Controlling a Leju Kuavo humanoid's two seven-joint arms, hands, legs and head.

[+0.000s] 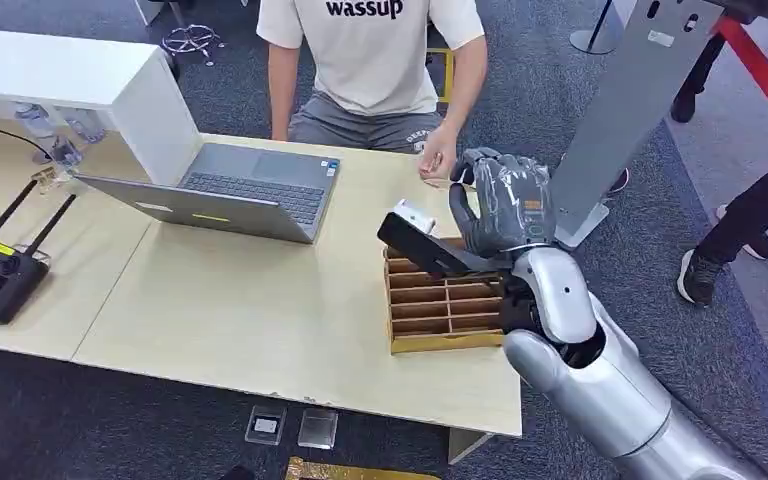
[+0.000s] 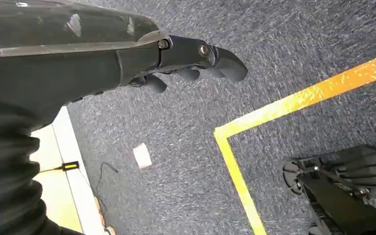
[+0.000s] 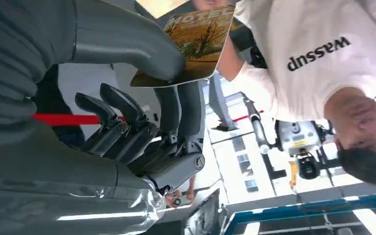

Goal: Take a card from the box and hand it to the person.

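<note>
Now the right hand [image 1: 500, 205] pinches a card [image 3: 196, 44] above the box [image 1: 443, 305]; it should extend steadily toward the person's hand [image 1: 438, 160], keeping its fingers [image 3: 186, 105] firm.

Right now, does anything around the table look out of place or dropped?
Yes: two small flat packets lie on the carpet just off the table's near edge, as if dropped. On the table nothing looks spilled or askew.

A grey right hand [image 1: 500, 205] on a silver arm pinches a card [image 3: 196, 41] printed with an orange-and-yellow autumn tree scene, above a brown compartmented box [image 1: 440, 305] on a pale wood table [image 1: 250, 300], facing a person [image 1: 375, 60] in a cream shirt with black lettering and grey shorts.
</note>
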